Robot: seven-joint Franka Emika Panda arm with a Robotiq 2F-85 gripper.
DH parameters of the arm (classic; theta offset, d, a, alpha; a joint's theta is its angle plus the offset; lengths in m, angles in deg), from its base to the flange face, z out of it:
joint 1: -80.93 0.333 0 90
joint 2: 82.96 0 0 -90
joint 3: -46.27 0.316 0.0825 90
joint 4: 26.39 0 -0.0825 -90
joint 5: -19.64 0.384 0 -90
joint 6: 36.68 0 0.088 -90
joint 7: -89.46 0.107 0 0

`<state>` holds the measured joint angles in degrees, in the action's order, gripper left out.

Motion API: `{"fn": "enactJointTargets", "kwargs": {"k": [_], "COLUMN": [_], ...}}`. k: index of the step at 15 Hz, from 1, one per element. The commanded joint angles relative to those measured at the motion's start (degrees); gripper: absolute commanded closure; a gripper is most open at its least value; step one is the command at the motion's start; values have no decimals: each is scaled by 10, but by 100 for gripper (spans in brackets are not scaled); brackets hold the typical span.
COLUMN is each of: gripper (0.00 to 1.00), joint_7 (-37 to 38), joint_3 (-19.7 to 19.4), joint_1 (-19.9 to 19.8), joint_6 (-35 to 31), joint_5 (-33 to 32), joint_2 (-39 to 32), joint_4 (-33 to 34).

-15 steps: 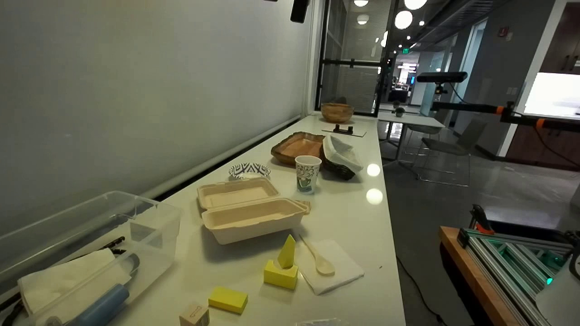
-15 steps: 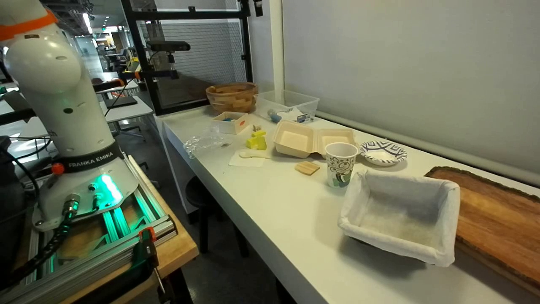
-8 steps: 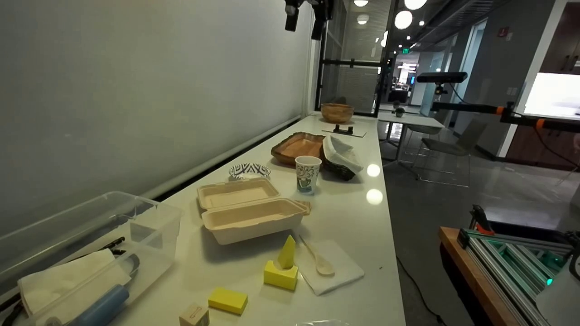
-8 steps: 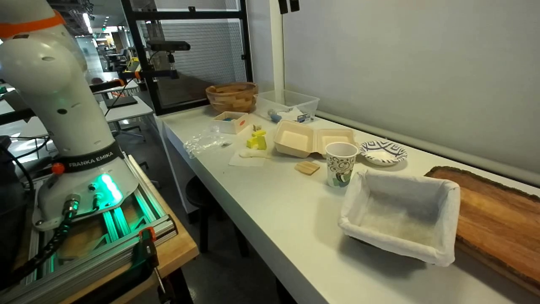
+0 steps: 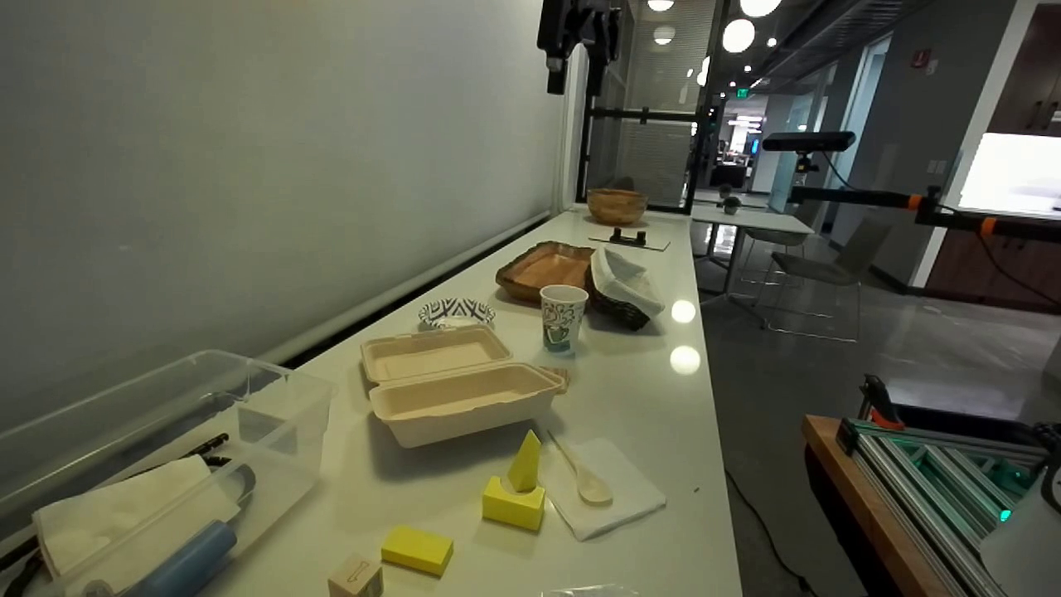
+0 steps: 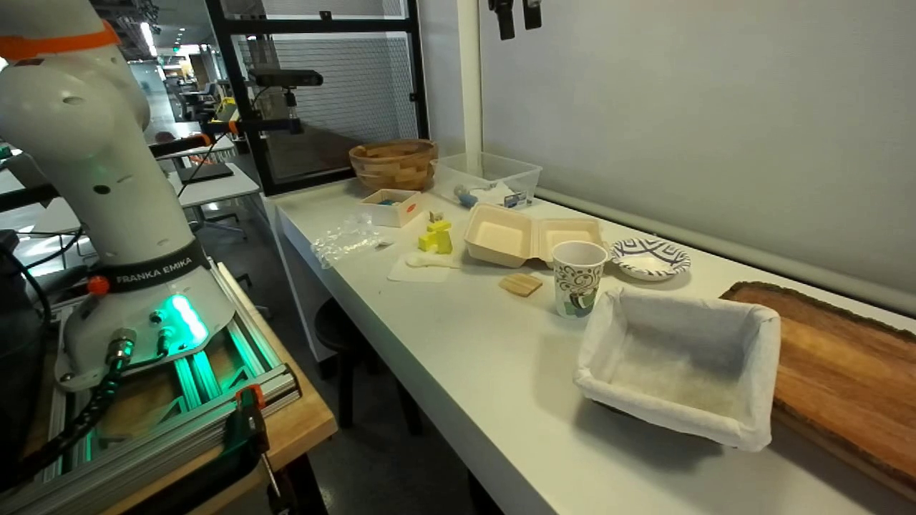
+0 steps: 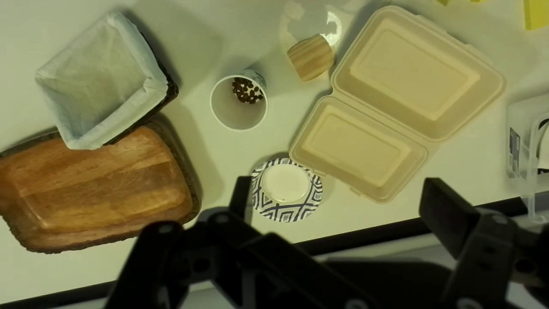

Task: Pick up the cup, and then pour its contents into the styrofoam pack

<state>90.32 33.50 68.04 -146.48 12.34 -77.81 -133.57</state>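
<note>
The white paper cup with a greenish printed pattern stands upright on the white counter in both exterior views [image 5: 562,322] [image 6: 577,279]. In the wrist view the cup [image 7: 227,105] shows several dark brown beans inside. The cream foam box lies open, its tray and lid both facing up, beside the cup [image 5: 472,406] [image 6: 501,239]; it looks empty in the wrist view [image 7: 411,73]. My gripper [image 5: 576,83] is high above the counter, apart from everything. Its fingers are spread wide with nothing between them, as the wrist view shows [image 7: 336,193]. Its fingertips also show in an exterior view [image 6: 519,27].
A cloth-lined basket [image 6: 673,365] stands close to the cup, with a wooden tray [image 7: 98,189] beside it. A patterned paper bowl [image 7: 285,184] and a small wood block [image 7: 311,58] are near the box. Yellow blocks [image 5: 514,502], a spoon [image 5: 593,485] and a clear bin [image 5: 282,464] lie farther along. A wall runs behind.
My gripper has come lower in one exterior view and moved rightward in both. The arm has shifted. The cup and the foam box have not moved.
</note>
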Motion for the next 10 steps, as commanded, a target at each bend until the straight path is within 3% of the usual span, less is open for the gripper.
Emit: {"fn": "enactJointTargets", "kwargs": {"k": [1, 10], "gripper": [0, 0], "joint_7": [38, 209], "joint_3": [1, -56], "joint_1": [1, -48], "joint_6": [-51, -177], "joint_5": [10, 78], "joint_2": [-5, -128], "joint_4": [-10, 0]}}
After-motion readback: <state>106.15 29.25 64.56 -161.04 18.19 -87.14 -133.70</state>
